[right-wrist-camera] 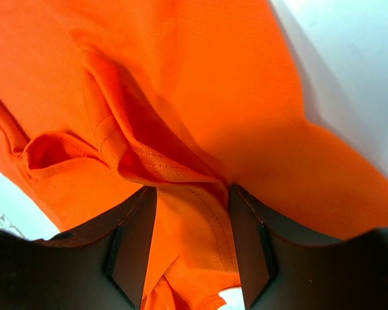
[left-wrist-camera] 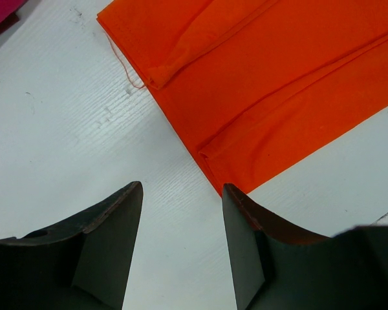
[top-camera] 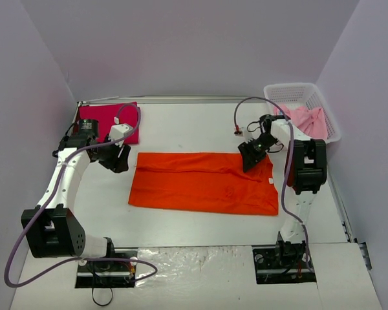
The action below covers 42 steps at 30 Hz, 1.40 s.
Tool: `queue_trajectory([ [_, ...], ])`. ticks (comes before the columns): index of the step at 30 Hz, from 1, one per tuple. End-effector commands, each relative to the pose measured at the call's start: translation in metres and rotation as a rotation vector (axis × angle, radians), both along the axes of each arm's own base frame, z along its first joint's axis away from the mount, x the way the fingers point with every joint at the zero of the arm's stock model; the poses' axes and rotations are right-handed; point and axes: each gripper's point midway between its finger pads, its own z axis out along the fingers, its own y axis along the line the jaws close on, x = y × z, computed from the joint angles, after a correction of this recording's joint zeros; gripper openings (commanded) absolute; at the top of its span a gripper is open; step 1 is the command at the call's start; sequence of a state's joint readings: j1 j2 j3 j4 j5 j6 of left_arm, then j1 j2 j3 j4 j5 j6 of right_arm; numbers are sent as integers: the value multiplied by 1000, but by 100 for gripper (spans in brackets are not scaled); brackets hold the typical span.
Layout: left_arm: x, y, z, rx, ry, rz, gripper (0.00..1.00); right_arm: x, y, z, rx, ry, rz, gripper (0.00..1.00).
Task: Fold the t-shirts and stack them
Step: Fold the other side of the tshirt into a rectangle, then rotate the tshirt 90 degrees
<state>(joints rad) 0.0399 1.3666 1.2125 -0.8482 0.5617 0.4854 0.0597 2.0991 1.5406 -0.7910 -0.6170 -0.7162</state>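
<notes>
From above we see the orange shirt [top-camera: 200, 184] lying flat between our two grippers. The left gripper [left-wrist-camera: 181, 187] stands half open over bare table [left-wrist-camera: 64, 129] and holds nothing. Its wrist view shows the shirt's edge just beyond the fingertips, apart from them. Only the right wrist view shows us the right gripper [right-wrist-camera: 193, 190] half open astride a bunched fold, with cloth lying between its fingers, unclamped.

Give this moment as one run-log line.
left gripper: open, beside orange shirt | right gripper: open astride its fold | magenta shirt: folded, far left | pink shirt: in basket
</notes>
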Motion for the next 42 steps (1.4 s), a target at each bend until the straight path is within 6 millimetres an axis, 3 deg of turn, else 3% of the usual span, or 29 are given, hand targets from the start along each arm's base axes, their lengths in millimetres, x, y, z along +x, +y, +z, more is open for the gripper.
queue_trajectory([
  [1,-1,-5,15,-32,-50,-5,51,-25,3,29,17,-3,38,45],
  [7,-1,-6,15,-44,-59,-4,51,-51,8,44,38,-21,93,45],
  [10,-2,-8,16,-50,-60,-5,51,-74,11,46,43,28,144,46],
  [19,-7,-8,15,-51,-70,-4,52,-123,16,29,8,173,235,47],
  [24,-8,-8,17,-53,-80,-2,52,-129,17,29,2,185,243,49],
  [31,-8,-11,22,-66,-84,-15,52,-118,11,64,-41,44,196,48],
  [35,-8,-13,19,-74,-79,-21,52,-116,-6,63,-108,10,159,34],
  [38,-5,-13,17,-75,-75,-23,52,-116,-27,50,-166,22,111,4],
  [42,-1,-13,15,-73,-71,-24,52,-120,-49,32,-198,83,60,0],
])
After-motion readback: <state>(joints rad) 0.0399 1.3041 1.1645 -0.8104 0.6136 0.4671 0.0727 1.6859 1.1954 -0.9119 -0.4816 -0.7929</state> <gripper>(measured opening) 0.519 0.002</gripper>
